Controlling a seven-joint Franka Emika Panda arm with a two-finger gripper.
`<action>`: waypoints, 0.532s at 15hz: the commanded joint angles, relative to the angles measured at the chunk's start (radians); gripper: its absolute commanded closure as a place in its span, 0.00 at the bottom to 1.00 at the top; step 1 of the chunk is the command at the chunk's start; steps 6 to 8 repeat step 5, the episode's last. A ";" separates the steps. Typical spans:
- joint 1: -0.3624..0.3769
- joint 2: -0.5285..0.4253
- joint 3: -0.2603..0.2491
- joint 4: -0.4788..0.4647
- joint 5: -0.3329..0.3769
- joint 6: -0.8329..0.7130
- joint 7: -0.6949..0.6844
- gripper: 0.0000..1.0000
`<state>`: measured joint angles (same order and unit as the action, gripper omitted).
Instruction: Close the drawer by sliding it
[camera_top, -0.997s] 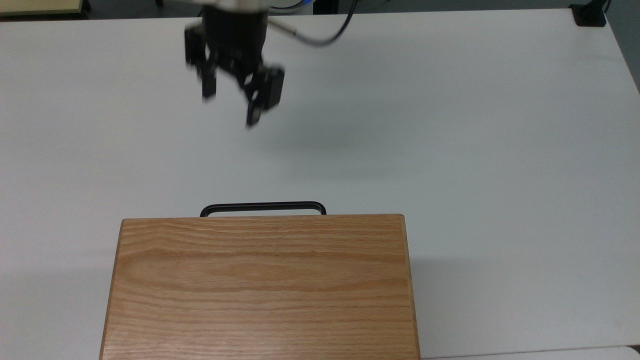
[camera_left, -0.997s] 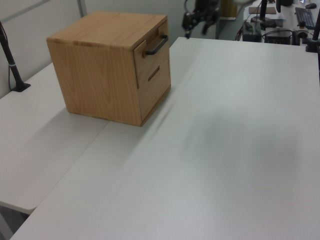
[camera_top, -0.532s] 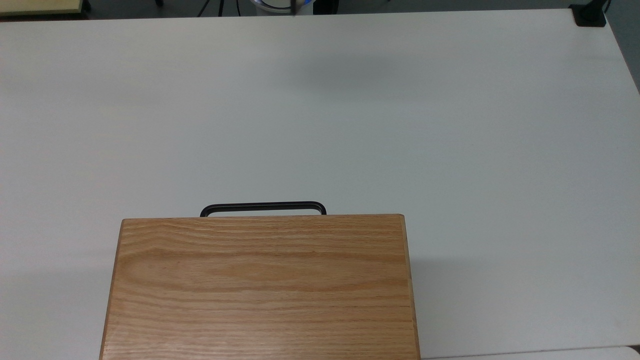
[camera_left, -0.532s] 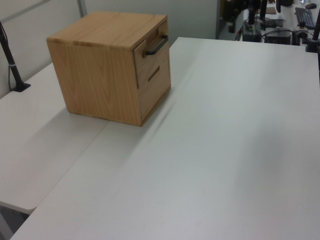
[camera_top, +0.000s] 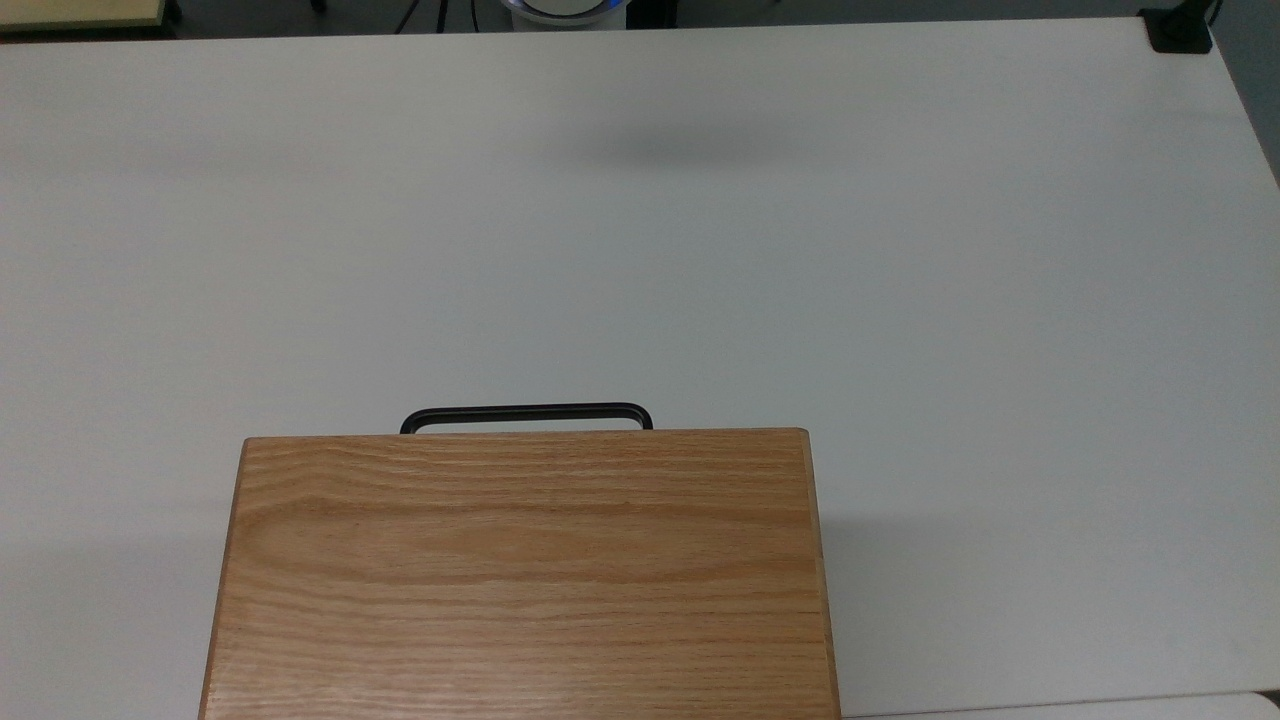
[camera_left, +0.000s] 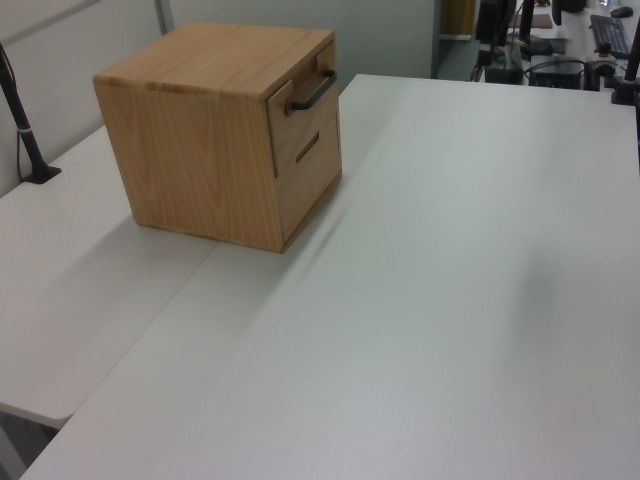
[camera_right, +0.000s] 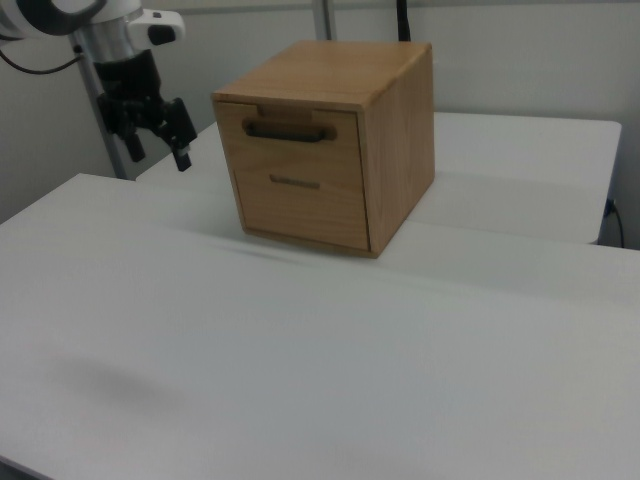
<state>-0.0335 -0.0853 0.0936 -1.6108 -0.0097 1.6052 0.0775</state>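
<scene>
White table (camera_top: 900, 300) fills most of the scene, matte, evenly lit, soft shadows. Second white table (camera_left: 70, 270) butts against it, seam visible in left view. Grey wall (camera_right: 520, 60) behind in right view. Black pole (camera_left: 20, 120) with clamp base at left view's left. Cluttered desk (camera_left: 560, 50) in left view's far right.

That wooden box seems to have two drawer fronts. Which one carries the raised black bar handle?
The upper drawer, just under the cabinet top. Its black bar handle stands out from the panel, while the lower front shows only a thin dark slot-like pull set flat against the wood.
</scene>
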 joint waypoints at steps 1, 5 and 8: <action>0.012 -0.007 -0.022 -0.026 0.008 0.045 -0.042 0.00; 0.014 -0.008 -0.038 -0.021 0.011 0.044 -0.036 0.00; 0.014 -0.008 -0.038 -0.021 0.011 0.044 -0.036 0.00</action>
